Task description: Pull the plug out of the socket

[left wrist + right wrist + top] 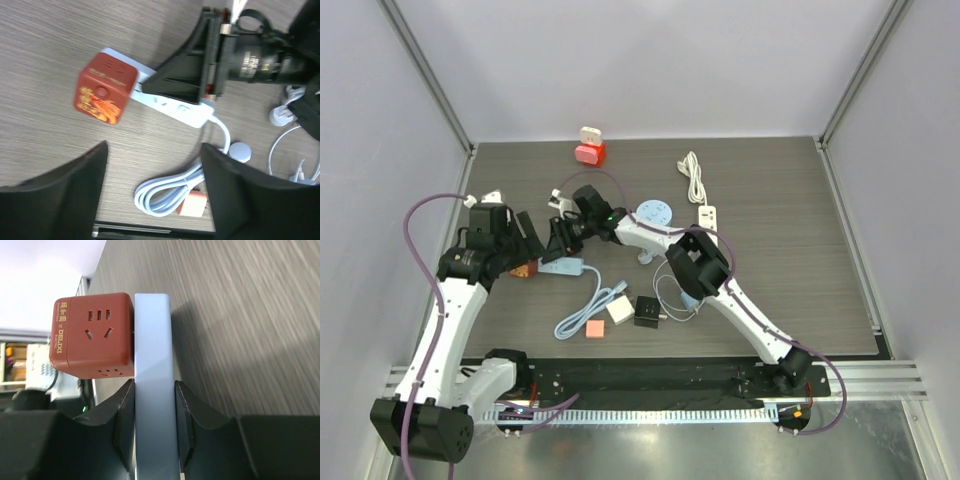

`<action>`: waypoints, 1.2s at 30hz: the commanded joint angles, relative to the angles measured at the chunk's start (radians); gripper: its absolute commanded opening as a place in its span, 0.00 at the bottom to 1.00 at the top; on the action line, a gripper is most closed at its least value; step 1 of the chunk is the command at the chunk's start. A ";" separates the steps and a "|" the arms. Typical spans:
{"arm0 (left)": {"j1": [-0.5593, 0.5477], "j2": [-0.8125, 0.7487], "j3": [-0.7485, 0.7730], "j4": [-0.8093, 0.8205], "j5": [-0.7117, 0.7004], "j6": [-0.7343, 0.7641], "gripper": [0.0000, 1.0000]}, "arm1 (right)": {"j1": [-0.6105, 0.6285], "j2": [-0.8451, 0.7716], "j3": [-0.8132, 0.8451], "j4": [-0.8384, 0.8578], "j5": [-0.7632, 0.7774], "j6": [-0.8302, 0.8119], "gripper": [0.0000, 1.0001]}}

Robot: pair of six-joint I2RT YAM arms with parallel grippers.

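Right wrist view: right tool (pixel 154 390) clamps the pale-blue socket strip (pixel 152 330) | red cube plug (pixel 92 335) seated in the strip | left tool (pixel 152 155) spread apart, empty, near the strip.

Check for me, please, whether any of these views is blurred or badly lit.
Top external: sharp, evenly lit, soft shadows. Left wrist: the red cube plug is crisp; that camera's own jaws at the bottom are dark and soft. Right wrist: the plug's lettering is sharp, but the jaws clamping the power strip look soft and the table grain smears.
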 commanded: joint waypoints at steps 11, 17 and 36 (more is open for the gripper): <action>0.001 0.207 -0.011 0.043 0.051 0.113 0.83 | -0.097 -0.089 -0.216 -0.093 -0.271 -0.038 0.01; 0.001 0.271 -0.037 0.121 0.117 0.159 0.82 | -0.097 -0.079 -0.214 -0.031 -0.307 0.013 0.01; -0.023 0.503 0.043 0.196 0.194 0.199 0.72 | -0.097 -0.026 -0.210 0.115 -0.384 0.163 0.01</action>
